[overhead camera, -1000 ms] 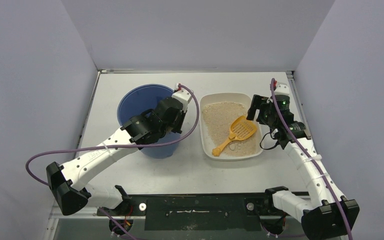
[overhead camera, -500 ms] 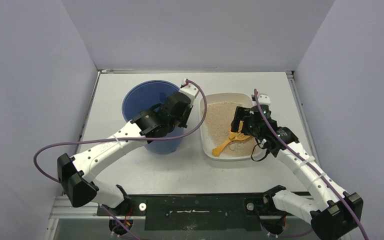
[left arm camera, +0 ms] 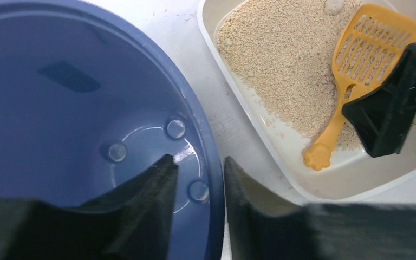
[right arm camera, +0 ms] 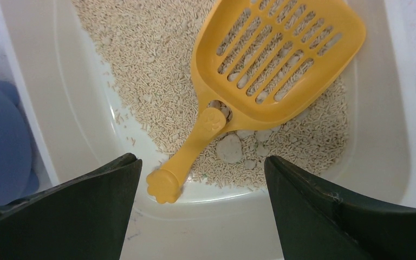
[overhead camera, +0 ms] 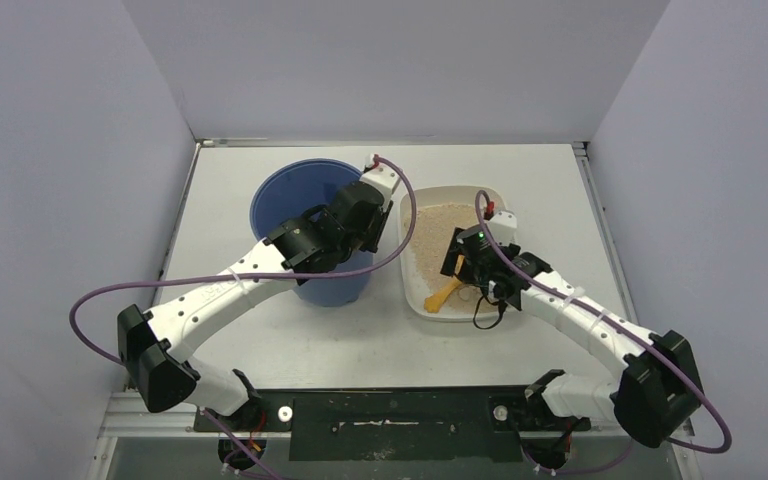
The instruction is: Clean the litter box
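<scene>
Directly below, the scoop (right arm camera: pixel 281 54) is framed by wide-apart jaws of the right gripper (right arm camera: pixel 201 158), handle diagonal in the litter box (right arm camera: pixel 32 81).

Slim gap in the middle, free strips beyond
Blue bucket (overhead camera: pixel 300 195) and litter box (overhead camera: pixel 415 290) crowd the centre; the table (overhead camera: pixel 460 165) seems passable along its far and near edges.

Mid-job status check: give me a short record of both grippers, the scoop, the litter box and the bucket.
left gripper: jaws slightly apart astride the blue bucket rim, one finger inside
right gripper: wide open over the orange scoop handle, holding nothing
orange scoop: lying on the litter, handle end by the near wall
litter box: holds litter and a pale clump beside the handle
blue bucket: upright, left of the box
</scene>
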`<action>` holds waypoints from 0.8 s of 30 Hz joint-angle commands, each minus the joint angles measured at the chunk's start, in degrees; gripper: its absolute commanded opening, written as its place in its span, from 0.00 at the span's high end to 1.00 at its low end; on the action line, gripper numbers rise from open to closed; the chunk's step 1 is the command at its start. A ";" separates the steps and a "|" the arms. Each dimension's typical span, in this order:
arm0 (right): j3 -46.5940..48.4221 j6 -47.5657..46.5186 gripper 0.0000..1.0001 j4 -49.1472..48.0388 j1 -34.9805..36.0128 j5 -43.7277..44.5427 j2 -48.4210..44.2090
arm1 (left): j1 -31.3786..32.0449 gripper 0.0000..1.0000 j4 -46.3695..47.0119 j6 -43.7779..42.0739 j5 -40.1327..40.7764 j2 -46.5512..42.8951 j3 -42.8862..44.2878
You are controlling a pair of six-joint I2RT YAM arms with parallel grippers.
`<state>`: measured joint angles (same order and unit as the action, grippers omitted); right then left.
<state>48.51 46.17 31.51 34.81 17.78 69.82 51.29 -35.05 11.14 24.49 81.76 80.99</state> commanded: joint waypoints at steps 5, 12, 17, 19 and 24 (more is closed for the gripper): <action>3.82 13.29 0.14 0.41 2.34 7.43 8.90 | 0.04 0.35 1.55 -0.37 2.29 -7.15 -2.85; 5.43 17.83 0.19 0.37 3.06 9.24 14.14 | 0.10 0.14 2.79 -1.80 2.21 -12.93 -4.85; 6.52 20.14 0.26 0.92 3.16 10.37 17.27 | 0.05 0.06 6.08 -3.62 2.06 -17.21 -8.17; 6.98 20.80 0.29 1.26 3.16 10.95 18.49 | 0.11 0.03 6.78 -4.09 1.92 -18.73 -9.26; 6.98 21.94 0.37 0.62 3.15 11.66 20.47 | 0.13 0.03 9.19 -5.43 2.69 -22.95 -12.93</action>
<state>53.39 65.71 32.27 37.60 26.24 89.36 51.29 -31.11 7.66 26.02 62.37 70.11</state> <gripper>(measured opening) 0.654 0.972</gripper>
